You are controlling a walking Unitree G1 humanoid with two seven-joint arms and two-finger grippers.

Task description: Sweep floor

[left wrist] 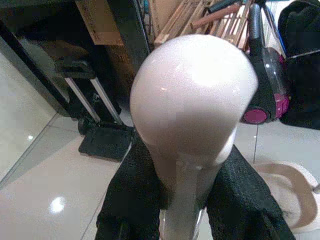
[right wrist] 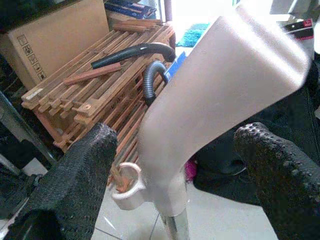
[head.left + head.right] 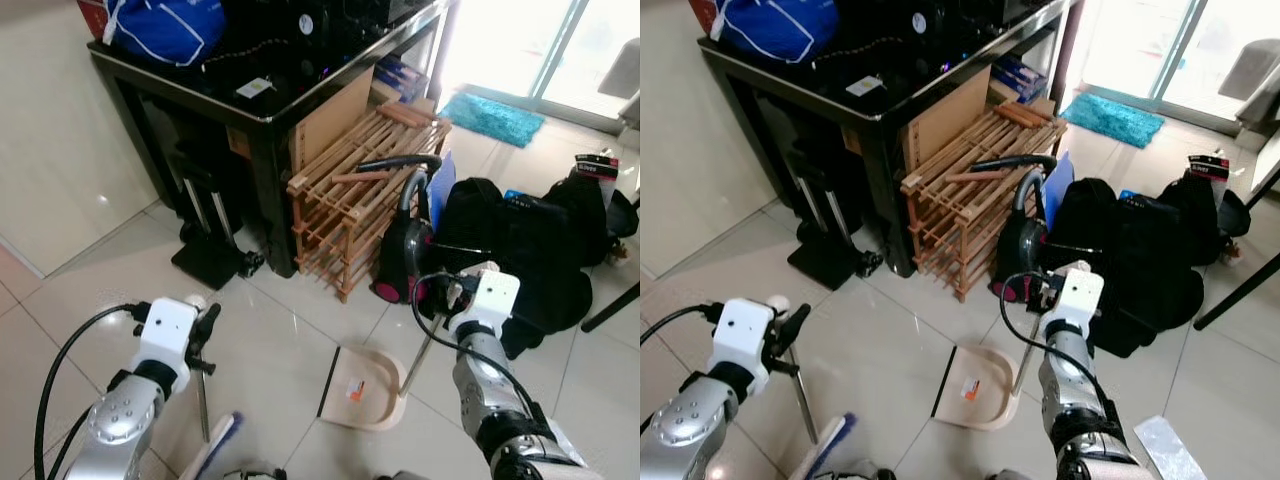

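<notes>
Beige plastic dustpan (image 3: 362,388) lying flat on the tiled floor (image 3: 280,330) below and slightly inward of the right gripper (image 3: 452,297), its thin metal handle (image 3: 418,362) rising steeply from the pan's rear edge up to that gripper. Showing in the right wrist view as a broad beige grip (image 2: 220,95) standing between the two black fingers (image 2: 75,175), with a gap visible on either side, so apparently cradling rather than pinching, though contact on the hidden faces cannot be told. Clamping with the left gripper (image 3: 200,330) on the rounded pale knob (image 1: 192,100) of the broom (image 3: 203,400), black pads (image 1: 132,200) pressing both sides of its neck just under the knob. Running from that hand straight down, the broom's long axis standing near upright, blue bristles (image 3: 222,440) resting on the tiles directly beneath and a little inward. Lying between the two hands, the pan's open mouth seeming to face toward the left gripper's side, so probably calling for a short inward stroke of the bristles across the tiles toward the pan, with the left arm being the nearer to the brush end. Holding nothing that can be made out inside the pan beyond a small orange label (image 3: 355,391). Crowding beyond the right gripper, a vacuum cleaner (image 3: 405,255), a wooden rack (image 3: 350,190) and black bags (image 3: 520,240), likely limiting any outward swing.
</notes>
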